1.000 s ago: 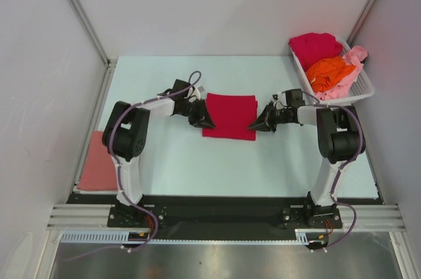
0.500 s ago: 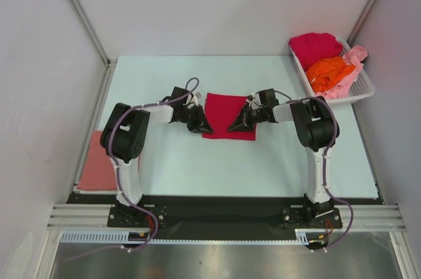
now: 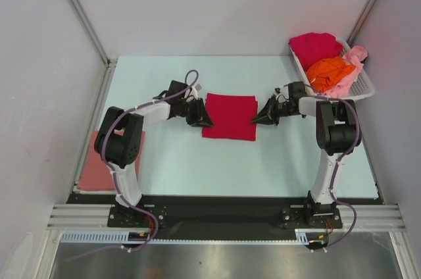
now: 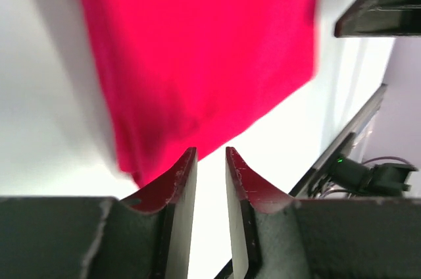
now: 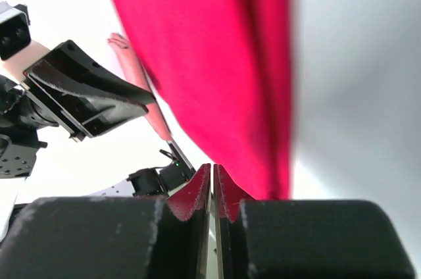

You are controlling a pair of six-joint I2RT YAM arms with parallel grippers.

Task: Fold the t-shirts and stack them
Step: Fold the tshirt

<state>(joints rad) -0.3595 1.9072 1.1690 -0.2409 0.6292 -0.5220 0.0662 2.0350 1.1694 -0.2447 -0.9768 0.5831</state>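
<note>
Observe folded red t-shirt lying flat on desk, centre; left gripper at its left edge, slightly parted, empty; right gripper at right edge, clenched on nothing.

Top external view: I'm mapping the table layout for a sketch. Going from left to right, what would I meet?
salmon shirt → left gripper → folded red shirt → right gripper → basket

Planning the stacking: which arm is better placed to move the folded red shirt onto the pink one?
Probably left: the left claw borders the red shirt, and the pink shirt lies beside that arm's base.
</note>
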